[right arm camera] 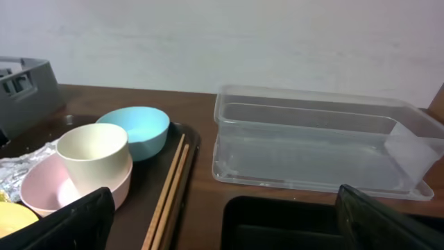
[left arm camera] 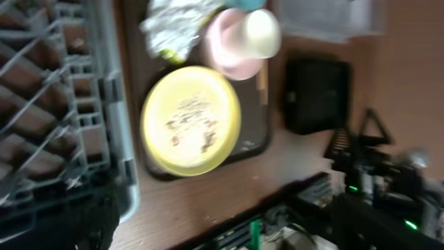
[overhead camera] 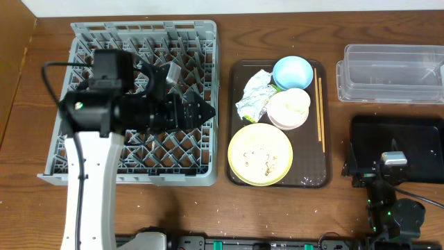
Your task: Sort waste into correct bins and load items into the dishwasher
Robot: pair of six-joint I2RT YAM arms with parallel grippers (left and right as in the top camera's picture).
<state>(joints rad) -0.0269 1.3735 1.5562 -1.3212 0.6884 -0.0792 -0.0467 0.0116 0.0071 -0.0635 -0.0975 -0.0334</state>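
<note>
Right wrist: clear tub (right arm camera: 316,142) lies ahead of the wide-spread right claw (right arm camera: 225,212).

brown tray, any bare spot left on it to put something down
Only the lower right corner of the brown tray in the overhead view, right of the yellow plate, below the chopsticks. Its upper half is crowded: wrapper, blue bowl, white bowl.

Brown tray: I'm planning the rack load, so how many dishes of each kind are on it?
Bowls: 2 (light blue bowl, pale bowl)
Cups: 1 (cream cup, standing in the pale bowl)
Plates: 1 (yellow plate)
Single chopsticks: 2
Total: 6
</note>
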